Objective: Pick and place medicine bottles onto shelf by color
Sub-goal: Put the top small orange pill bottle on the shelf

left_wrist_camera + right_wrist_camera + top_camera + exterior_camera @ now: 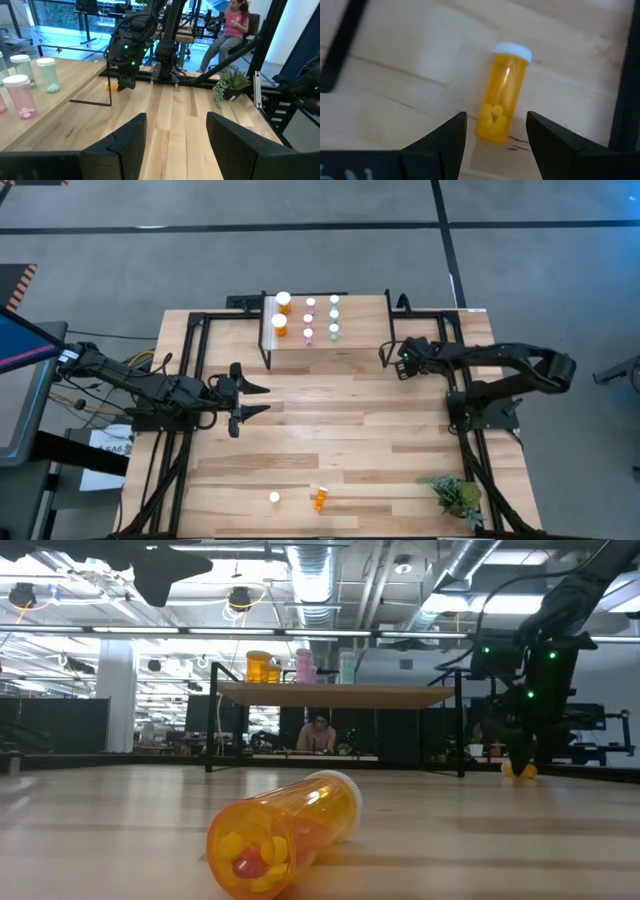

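Observation:
The shelf (300, 345) stands at the table's far side. On it stand two wide orange bottles (281, 313), three pink ones (309, 320) and three teal ones (334, 316). My right gripper (496, 131) is open just right of the shelf and points down. Its fingers straddle the bottom end of an orange bottle (502, 97) that lies on its side on the table; they do not touch it. Another orange bottle (320, 500) lies on its side near the front edge, also in the low view (285, 830). My left gripper (262, 398) is open and empty above the table's left middle.
A small white-topped thing (274, 497) sits left of the front orange bottle. A green plant (455, 492) stands at the front right corner. Black frame rails (190, 380) run along the table's sides. A person (230, 30) sits beyond the table.

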You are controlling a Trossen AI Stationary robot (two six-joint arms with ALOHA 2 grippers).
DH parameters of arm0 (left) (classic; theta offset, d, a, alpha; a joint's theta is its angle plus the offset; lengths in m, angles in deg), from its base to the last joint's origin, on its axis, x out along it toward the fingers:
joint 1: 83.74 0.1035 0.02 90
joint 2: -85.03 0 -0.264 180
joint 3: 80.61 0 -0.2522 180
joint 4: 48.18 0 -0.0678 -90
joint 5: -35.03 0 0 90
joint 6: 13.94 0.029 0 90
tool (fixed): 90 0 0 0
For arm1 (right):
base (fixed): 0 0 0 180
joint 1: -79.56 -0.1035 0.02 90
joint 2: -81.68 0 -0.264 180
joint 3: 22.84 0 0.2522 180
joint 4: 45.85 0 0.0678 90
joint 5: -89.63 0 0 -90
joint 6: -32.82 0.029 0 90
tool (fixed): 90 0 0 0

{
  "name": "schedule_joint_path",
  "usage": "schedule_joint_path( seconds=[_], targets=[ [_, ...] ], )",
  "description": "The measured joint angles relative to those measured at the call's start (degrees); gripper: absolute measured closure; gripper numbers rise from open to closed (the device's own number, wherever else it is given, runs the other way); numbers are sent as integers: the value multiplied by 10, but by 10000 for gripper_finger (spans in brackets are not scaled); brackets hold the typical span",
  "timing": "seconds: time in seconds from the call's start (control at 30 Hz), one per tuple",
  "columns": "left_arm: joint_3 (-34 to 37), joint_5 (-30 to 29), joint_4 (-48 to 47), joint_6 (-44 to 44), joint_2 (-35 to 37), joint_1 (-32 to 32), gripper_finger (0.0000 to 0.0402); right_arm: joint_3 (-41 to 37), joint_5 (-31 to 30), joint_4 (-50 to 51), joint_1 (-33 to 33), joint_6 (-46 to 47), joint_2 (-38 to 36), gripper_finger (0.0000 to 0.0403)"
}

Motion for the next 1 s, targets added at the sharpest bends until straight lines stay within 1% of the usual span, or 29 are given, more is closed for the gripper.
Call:
schedule_joint_path(
  seconds=[0.2, 0.47, 0.87, 1.0],
  targets=[
    [0, 0, 0, 0, 0, 0, 207, 2, 16, -16, 14, -16, 29, 188],
    [0, 0, 0, -1, 0, 0, 207, 2, 18, -35, 14, -19, 30, 214],
    [0, 0, 0, -1, 0, 0, 207, 1, 20, -22, 5, -18, 31, 280],
    [0, 0, 0, -1, 0, 0, 207, 1, 15, -14, -8, -11, 30, 288]
  ],
)
